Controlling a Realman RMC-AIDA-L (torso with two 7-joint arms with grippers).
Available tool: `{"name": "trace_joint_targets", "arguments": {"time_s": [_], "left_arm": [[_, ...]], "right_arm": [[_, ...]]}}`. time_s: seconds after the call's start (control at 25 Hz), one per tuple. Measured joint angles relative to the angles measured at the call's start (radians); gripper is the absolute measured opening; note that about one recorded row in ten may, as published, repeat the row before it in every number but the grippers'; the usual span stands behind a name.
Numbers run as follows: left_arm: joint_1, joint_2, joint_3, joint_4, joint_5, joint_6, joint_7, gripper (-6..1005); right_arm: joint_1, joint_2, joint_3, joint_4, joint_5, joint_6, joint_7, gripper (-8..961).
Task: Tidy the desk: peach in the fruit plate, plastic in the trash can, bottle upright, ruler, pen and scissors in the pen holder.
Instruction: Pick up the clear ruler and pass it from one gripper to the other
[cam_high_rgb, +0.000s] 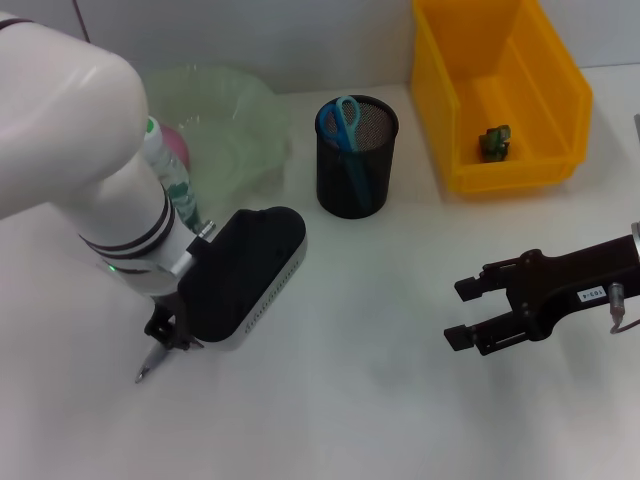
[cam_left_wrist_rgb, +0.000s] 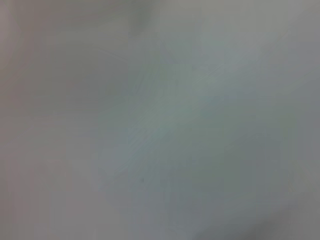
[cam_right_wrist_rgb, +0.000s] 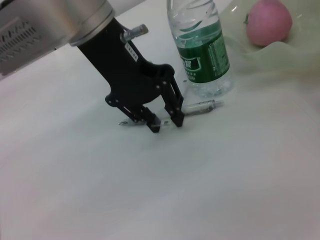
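Note:
My left gripper (cam_high_rgb: 170, 338) is down on the table at the front left, open, with its fingers (cam_right_wrist_rgb: 154, 125) on either side of the clear pen (cam_right_wrist_rgb: 202, 106). The pen's tip (cam_high_rgb: 145, 372) pokes out below the gripper. Just behind it, the green-labelled bottle (cam_right_wrist_rgb: 200, 50) stands upright. The pink peach (cam_right_wrist_rgb: 269, 22) lies in the pale green fruit plate (cam_high_rgb: 240, 110). Blue-handled scissors (cam_high_rgb: 340, 120) stand in the black mesh pen holder (cam_high_rgb: 357, 175). A green bit of plastic (cam_high_rgb: 495, 140) lies in the yellow trash can (cam_high_rgb: 560, 110). My right gripper (cam_high_rgb: 460, 313) hovers open at the right. The ruler is out of view.
The left arm's black wrist housing (cam_high_rgb: 245, 275) hangs low over the table between the plate and the pen. The left wrist view shows only blurred grey surface. White tabletop stretches between the two grippers.

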Motion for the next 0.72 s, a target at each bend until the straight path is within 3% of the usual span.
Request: {"name": "trace_joint_targets", "arguments": {"time_s": [0.52, 0.68, 0.72], "left_arm": [[0.012, 0.002, -0.019, 0.081, 0.04, 0.066, -0.023, 383], [0.038, 0.003, -0.021, 0.154, 0.036, 0.082, -0.07, 383], [0.066, 0.005, -0.03, 0.221, 0.03, 0.103, -0.094, 383]], "right_arm": [[0.014, -0.001, 0.023, -0.013, 0.008, 0.009, -0.011, 817], [0.006, 0.005, 0.026, -0.035, 0.03, 0.012, -0.014, 817], [-0.007, 0.008, 0.027, -0.049, 0.054, 0.012, -0.026, 817]]}}
